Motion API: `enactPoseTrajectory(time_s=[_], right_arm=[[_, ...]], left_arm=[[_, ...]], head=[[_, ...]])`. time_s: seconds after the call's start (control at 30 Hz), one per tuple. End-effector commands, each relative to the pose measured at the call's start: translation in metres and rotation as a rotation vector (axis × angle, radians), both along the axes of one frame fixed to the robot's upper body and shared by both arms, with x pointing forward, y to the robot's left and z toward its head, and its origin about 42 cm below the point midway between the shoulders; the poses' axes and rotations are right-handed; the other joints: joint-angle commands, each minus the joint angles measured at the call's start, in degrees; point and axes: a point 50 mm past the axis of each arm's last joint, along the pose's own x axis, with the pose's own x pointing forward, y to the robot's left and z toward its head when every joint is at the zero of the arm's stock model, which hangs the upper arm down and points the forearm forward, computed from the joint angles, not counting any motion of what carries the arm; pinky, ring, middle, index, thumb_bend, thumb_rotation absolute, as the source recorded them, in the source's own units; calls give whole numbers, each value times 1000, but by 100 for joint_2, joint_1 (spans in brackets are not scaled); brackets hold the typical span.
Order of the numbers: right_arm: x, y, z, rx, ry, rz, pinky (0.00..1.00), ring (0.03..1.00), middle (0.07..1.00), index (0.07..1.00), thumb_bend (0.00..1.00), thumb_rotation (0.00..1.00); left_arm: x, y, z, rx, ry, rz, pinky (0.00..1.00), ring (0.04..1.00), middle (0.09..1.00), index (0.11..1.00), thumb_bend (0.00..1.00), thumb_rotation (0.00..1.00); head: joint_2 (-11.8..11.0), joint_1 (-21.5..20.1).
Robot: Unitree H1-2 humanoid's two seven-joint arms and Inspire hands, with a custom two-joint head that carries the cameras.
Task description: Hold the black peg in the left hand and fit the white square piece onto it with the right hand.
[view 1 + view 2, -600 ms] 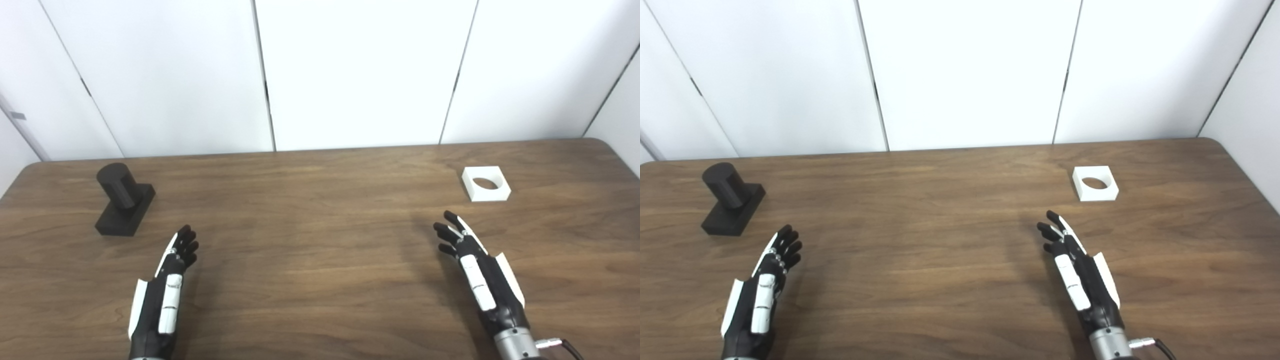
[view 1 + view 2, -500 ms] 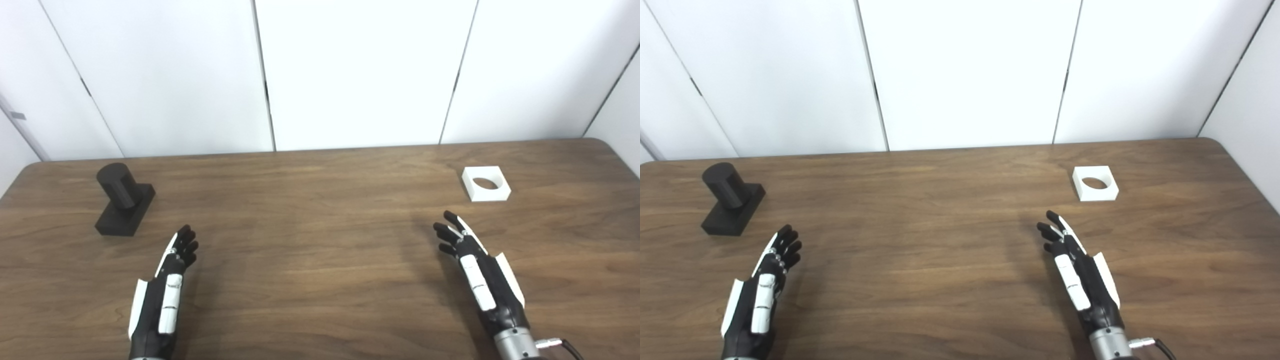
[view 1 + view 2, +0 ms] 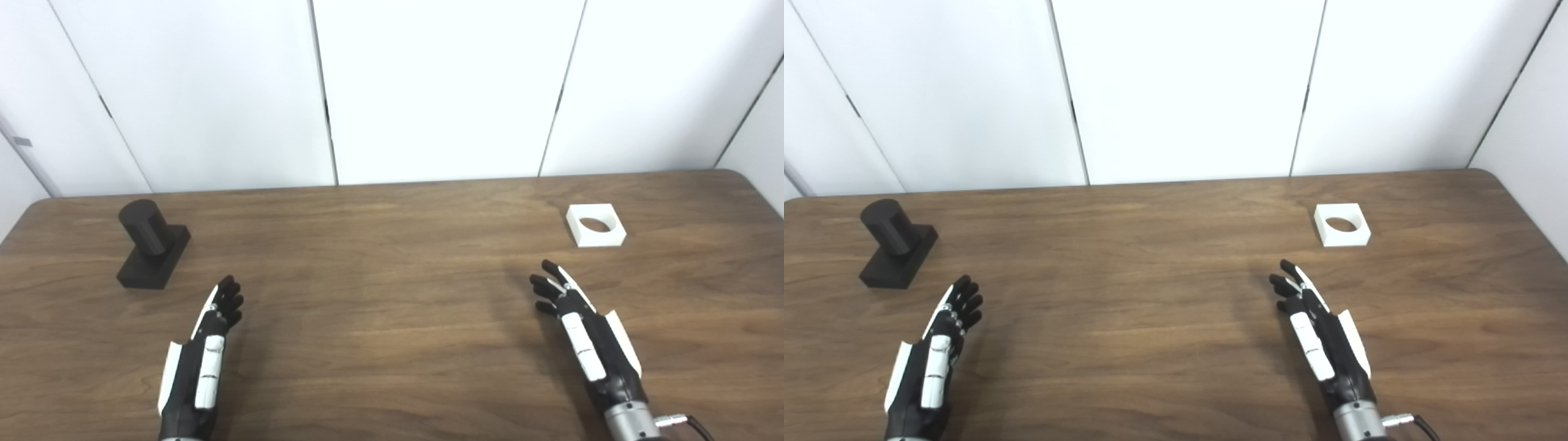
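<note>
The black peg (image 3: 147,236), a short cylinder on a rectangular black base, stands on the table at the far left. The white square piece (image 3: 595,225) with a round hole lies flat at the far right. My left hand (image 3: 211,334) hovers near the front left, below and to the right of the peg, fingers stretched out and holding nothing. My right hand (image 3: 576,318) hovers at the front right, below and slightly left of the white piece, also open and empty. Neither hand touches its object.
The brown wooden table (image 3: 392,294) spans the whole view, with rounded far corners. White wall panels (image 3: 429,86) rise directly behind its far edge. A cable (image 3: 692,421) leaves my right wrist at the bottom right.
My right hand has not moved. The left hand, the peg and the white piece have not moved.
</note>
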Motion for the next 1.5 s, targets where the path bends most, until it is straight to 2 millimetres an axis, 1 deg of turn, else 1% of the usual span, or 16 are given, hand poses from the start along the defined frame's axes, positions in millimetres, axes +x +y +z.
enactPoseTrajectory(time_s=[0.0, 0.17, 0.23, 0.27, 0.3, 0.37, 0.43, 0.47, 0.63, 0.8, 0.93, 1.03, 1.23, 1.3, 1.33, 1.47], right_arm=[[-8, 9, -12, 42, 35, -8, 841, 879, 862, 920, 400, 1000], [-7, 7, -13, 45, 38, -16, 839, 872, 860, 922, 388, 1000], [-7, 4, -12, 47, 43, -20, 848, 873, 861, 925, 393, 1000], [-8, 3, -12, 48, 45, -20, 848, 873, 861, 926, 393, 1000], [-8, 2, -12, 45, 46, -21, 849, 873, 861, 926, 394, 1000], [-8, -1, -12, 51, 50, -18, 850, 878, 863, 930, 396, 1000], [-10, -5, -12, 59, 50, -13, 886, 898, 876, 937, 405, 1000], [-10, -7, -12, 61, 52, -10, 897, 902, 878, 937, 410, 1000], [-9, -13, -13, 43, 48, -11, 965, 920, 883, 937, 415, 1000], [-8, -15, -15, 42, 61, -19, 967, 912, 876, 937, 439, 1000], [-8, -16, -16, 45, 75, -23, 954, 913, 880, 940, 501, 1000], [-8, -18, -17, 55, 69, -24, 935, 906, 874, 934, 485, 1000], [-8, -21, -21, 60, 53, -13, 966, 916, 881, 951, 496, 1000], [-9, -22, -21, 34, 57, -19, 992, 927, 880, 954, 502, 1000], [-9, -22, -21, 26, 57, -23, 982, 926, 878, 950, 494, 1000], [-12, -20, -18, 0, 58, -28, 930, 920, 882, 947, 412, 1000]], left_arm=[[-13, -4, -27, -19, 93, 11, 923, 932, 953, 959, 535, 1000], [-13, -7, -28, -35, 100, 7, 928, 933, 950, 956, 545, 1000], [-14, -9, -28, -29, 103, 10, 911, 927, 945, 949, 547, 1000], [-14, -10, -29, -27, 104, 10, 908, 928, 945, 948, 545, 1000], [-14, -12, -29, -27, 104, 10, 906, 928, 944, 947, 545, 1000], [-15, -16, -29, -23, 107, 11, 901, 925, 941, 943, 546, 1000], [-16, -21, -29, -21, 113, 8, 902, 926, 942, 945, 565, 994], [-17, -23, -29, -24, 115, 9, 905, 928, 942, 945, 572, 984], [-18, -34, -29, -39, 128, 8, 911, 930, 940, 939, 593, 940], [-18, -40, -29, -44, 135, -5, 952, 945, 953, 952, 594, 955], [-17, -42, -31, -36, 138, -10, 957, 957, 960, 949, 576, 966], [-16, -45, -33, -20, 139, -9, 949, 963, 961, 946, 578, 974], [-16, -49, -35, -12, 134, -13, 926, 952, 956, 944, 576, 975], [-17, -50, -36, -13, 137, -11, 917, 948, 948, 939, 581, 966], [-17, -50, -36, -15, 137, -9, 912, 945, 945, 935, 579, 960], [-18, -50, -38, -26, 131, -6, 919, 940, 935, 928, 563, 931]], head=[[-24, 20], [-79, 216], [-127, 537], [-127, 537], [-153, 776], [-194, 1003], [-269, 1316], [-269, 1316], [-451, 1741], [-619, 1950], [-743, 2125], [-835, 2280], [-1020, 2508], [-1020, 2508], [-1104, 2531], [-1174, 2485]])
